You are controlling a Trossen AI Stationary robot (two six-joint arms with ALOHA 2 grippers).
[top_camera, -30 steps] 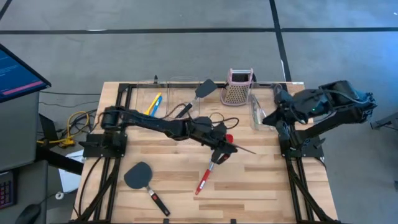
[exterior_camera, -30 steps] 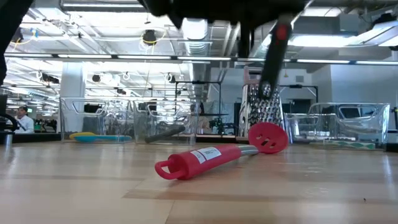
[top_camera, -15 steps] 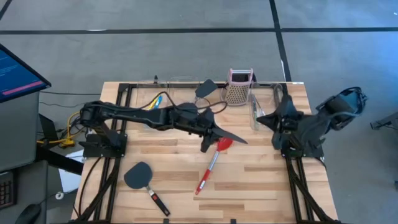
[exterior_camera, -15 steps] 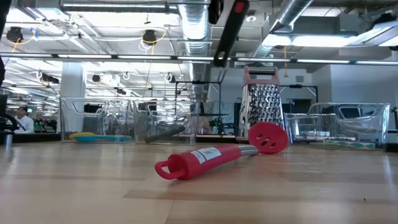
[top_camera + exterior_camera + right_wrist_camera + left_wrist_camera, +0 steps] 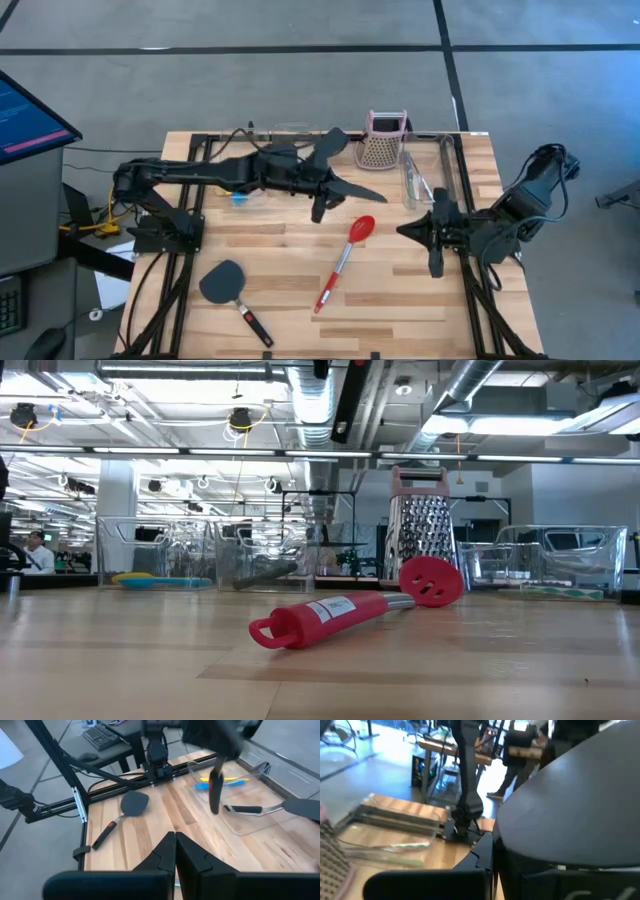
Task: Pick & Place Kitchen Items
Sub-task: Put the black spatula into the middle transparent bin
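Note:
My left gripper (image 5: pixel 322 190) hangs over the table's far middle, shut on a black spatula (image 5: pixel 345 188) with a black-red handle (image 5: pixel 345 400). At the right side my right gripper (image 5: pixel 402 229) is shut and holds nothing. A red spoon (image 5: pixel 340 262) lies flat on the table's middle. Another black spatula (image 5: pixel 222 282) lies flat near the front left. A third spatula (image 5: pixel 330 143) rests in a far clear bin (image 5: pixel 250 827). Yellow and blue spoons (image 5: pixel 215 782) lie in the bin to its left. Silver tongs (image 5: pixel 413 180) lie in the right bin. My left gripper is shut on the spatula close to where blade and handle meet; the gripper's own body hides the exact spot. The blade (image 5: pixel 570 805) sticks out toward the table's right. The handle (image 5: pixel 215 790) slants down toward the near edge. The whole spatula is lifted clear of the table.
A pink-topped metal grater (image 5: pixel 383 140) stands upright at the far edge between the bins. A black frame (image 5: pixel 190 150) runs along the table's sides. Bare wood lies around the red spoon and along the near edge.
My left gripper has risen and drawn back toward the far edge and the left, carrying the spatula up and away from the red spoon. My right arm has swung from beside the right bin toward the near edge, its gripper now pointing at the table's middle.

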